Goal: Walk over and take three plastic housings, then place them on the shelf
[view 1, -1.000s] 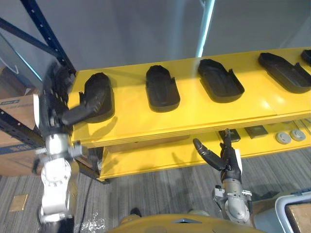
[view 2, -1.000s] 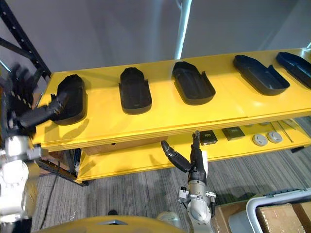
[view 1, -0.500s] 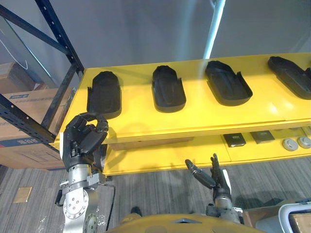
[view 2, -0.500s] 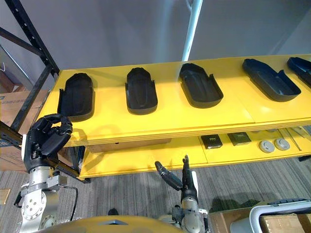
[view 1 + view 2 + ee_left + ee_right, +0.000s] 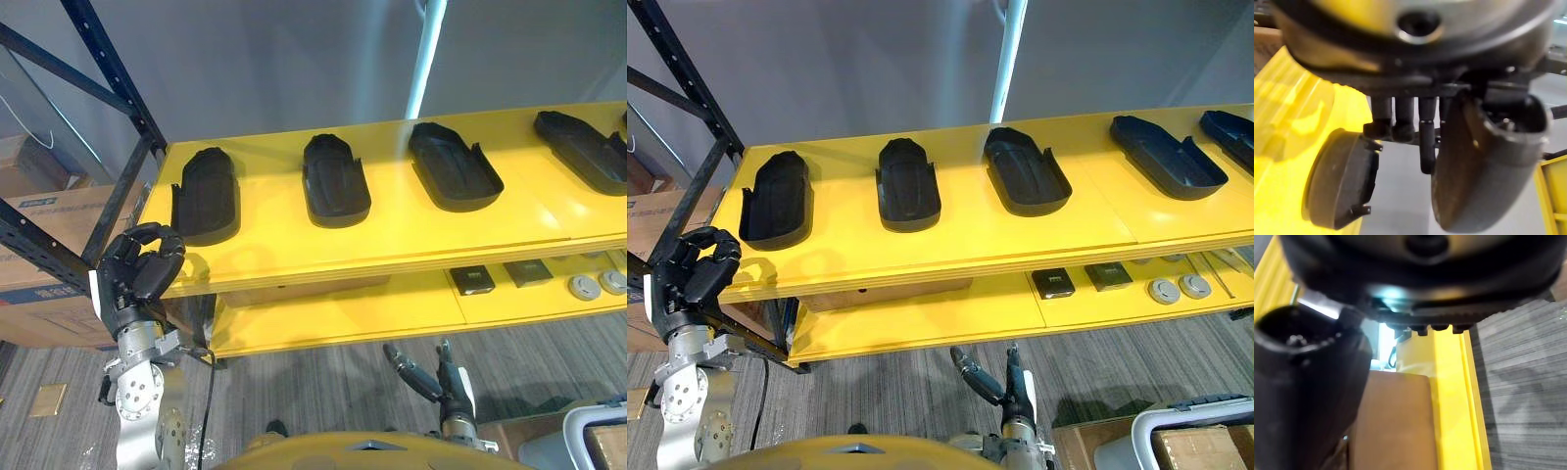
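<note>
Black plastic housings [image 5: 336, 181] are lying in a row on the yellow shelf [image 5: 392, 235]. The leftmost housing [image 5: 206, 196] is sitting near the left hand [image 5: 140, 269], which is hanging curled into an empty fist by the shelf's front corner. The right hand [image 5: 431, 375] is dangling low, fingers straight, holding nothing. The shells are looking light, stiff and slick, so I'd pinch a raised side wall. The left wrist view is catching that housing end-on, while the head views are looking down on it.

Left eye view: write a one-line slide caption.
Plastic housings lie in a row on the yellow shelf; the curled, empty left hand hangs by its corner.
</note>
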